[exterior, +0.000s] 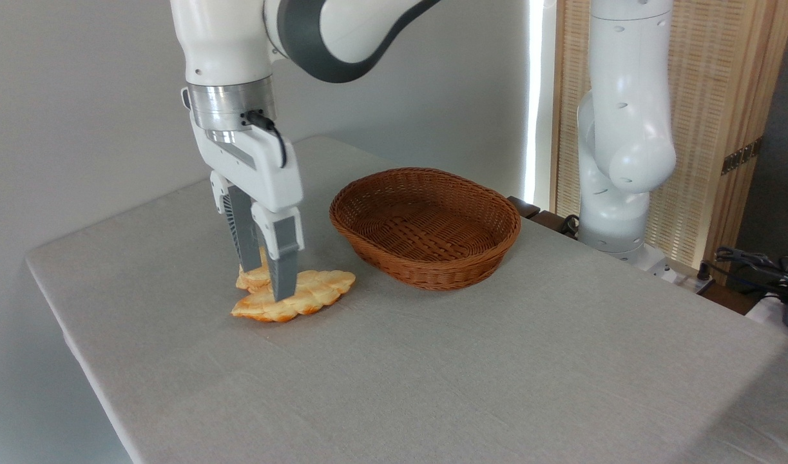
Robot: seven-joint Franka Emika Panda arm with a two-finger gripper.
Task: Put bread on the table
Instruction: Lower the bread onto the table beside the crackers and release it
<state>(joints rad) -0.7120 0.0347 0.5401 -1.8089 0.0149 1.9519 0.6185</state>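
Braided loaf [303, 298]: on table [497, 361], 9 o'clock of basket [426, 225].
Gripper [265, 280]: fingers open above the loaf; not clamped.
Bun [255, 278]: touching the loaf's far side.

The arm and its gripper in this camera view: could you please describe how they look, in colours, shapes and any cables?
The arm has glossy white rounded shells with dark grey bands at the joints. A ribbed silver metal ring sits at the wrist, with a short black cable looping from it onto the white, boxy gripper body. Two long grey fingers taper towards the tips. No markings are legible.
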